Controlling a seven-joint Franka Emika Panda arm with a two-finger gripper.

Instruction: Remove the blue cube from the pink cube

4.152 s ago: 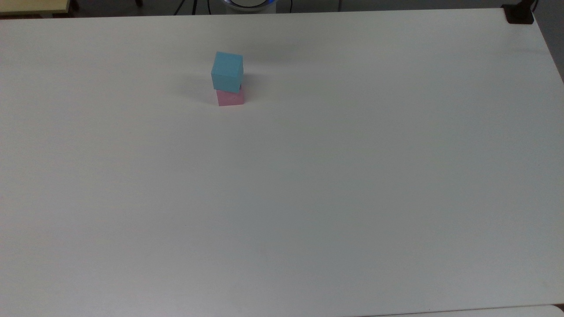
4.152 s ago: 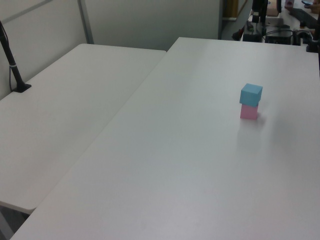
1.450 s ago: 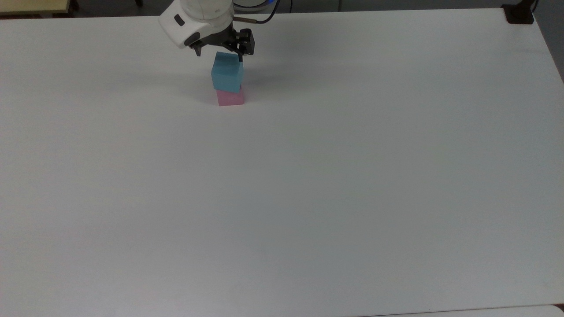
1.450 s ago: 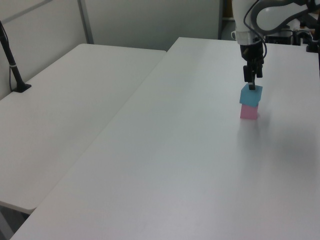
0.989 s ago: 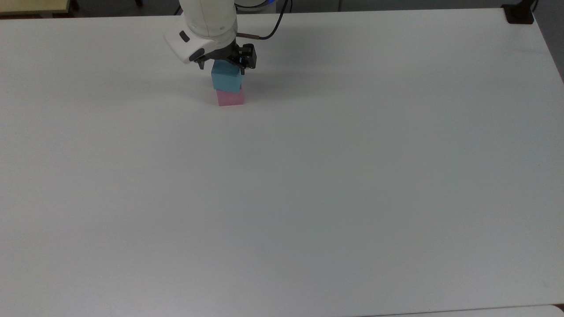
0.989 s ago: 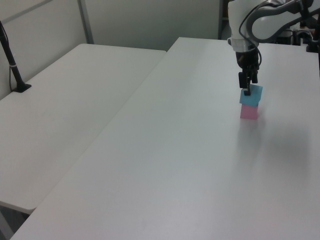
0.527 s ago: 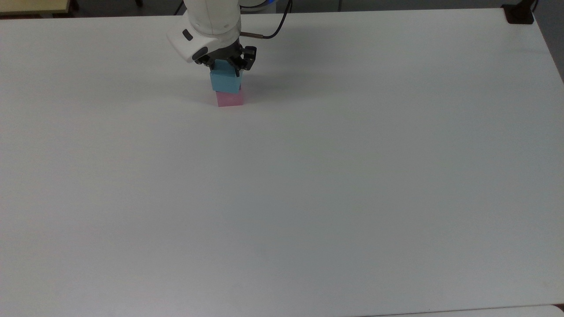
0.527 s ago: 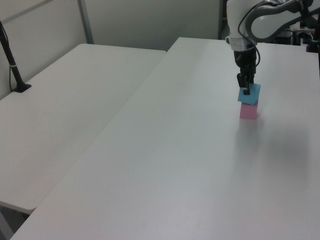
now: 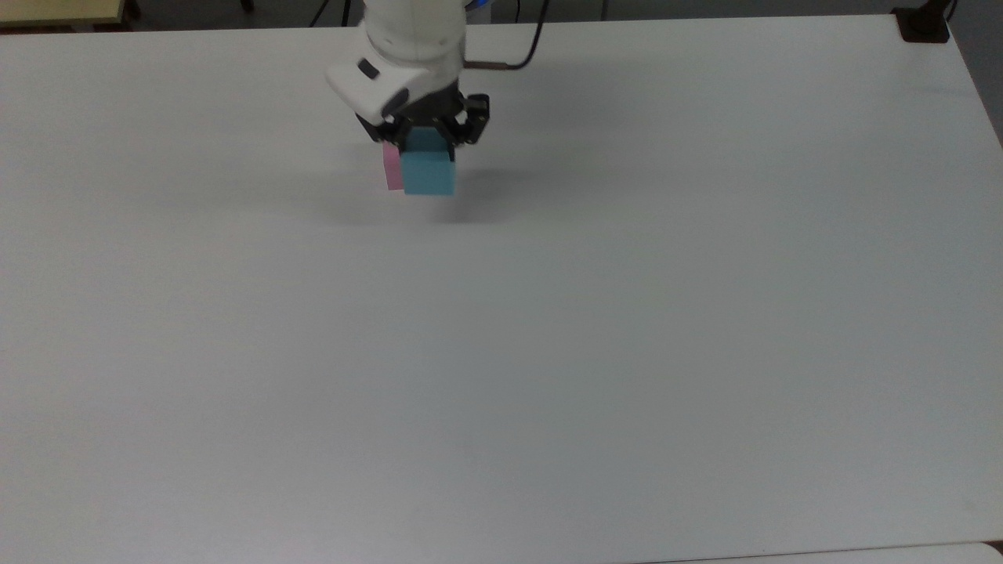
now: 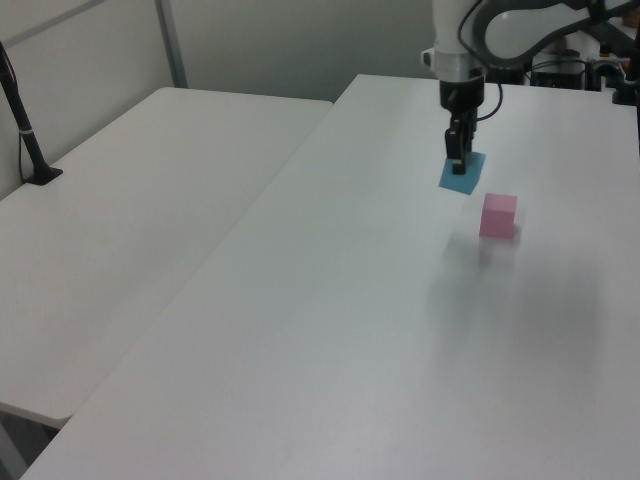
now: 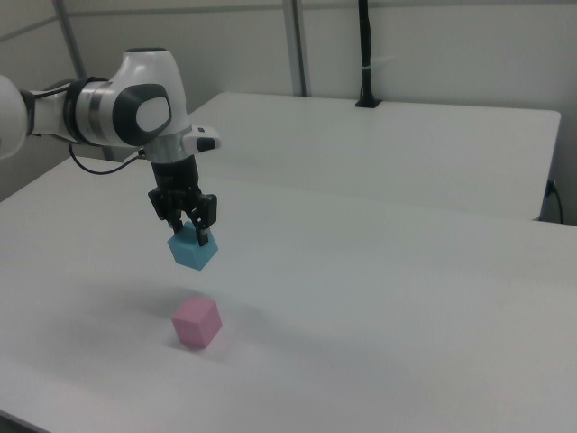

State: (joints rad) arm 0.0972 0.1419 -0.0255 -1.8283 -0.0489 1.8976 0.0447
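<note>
1. Right view: fingers [image 11: 190, 236] clamp the blue cube [image 11: 193, 251], holding it in the air, tilted, clear of the stack.
2. Pink cube [image 11: 197, 323] sits alone on the surface [image 11: 379, 298], below and beside it.
3. Judgement: lift done, set-down pending.

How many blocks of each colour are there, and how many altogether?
Blue cube: 1, held up in the air by the robot's hand
Pink cube: 1, sitting on the table
Total: 2 cubes
</note>
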